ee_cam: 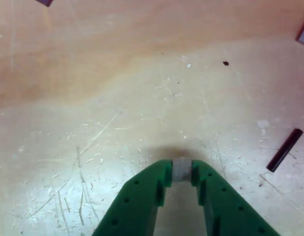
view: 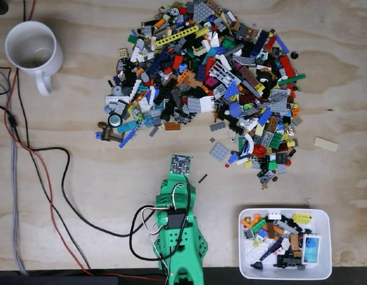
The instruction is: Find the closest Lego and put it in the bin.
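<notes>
The green arm [view: 179, 228] reaches out from the middle of the surface's near edge, and its tool [ee_cam: 181, 169] hangs over bare plywood [ee_cam: 142, 98] between that edge and the Lego pile [view: 213, 77], which spreads across the far half of the surface. In the wrist view the two green fingers [ee_cam: 142, 196] are drawn in close, with a small pale grey patch between their tips; it looks like a Lego part already gripped, though it is only the fingers' own pads meeting, with nothing held. The tool is sitting clear of the pile: judged from this, both the pick and the carry to the bin [view: 323, 215] remain. The bin, a low white tray in the near right corner in the fixed view, already holds a jumble of bricks, so it stands within easy swing of the arm's base. The fixed view gives the whole layout, including a white mug [view: 32, 50] at the far left corner and cables [view: 59, 196] trailing along the left side, but the wrist board hides the fingertips there. The wrist view supplies the closed, empty fingertips, and shows a thin black rod [ee_cam: 285, 150] lying on the plywood to the right of the tool, apart from it; the same rod appears in the fixed view just right of the arm's tip [view: 203, 178].
</notes>
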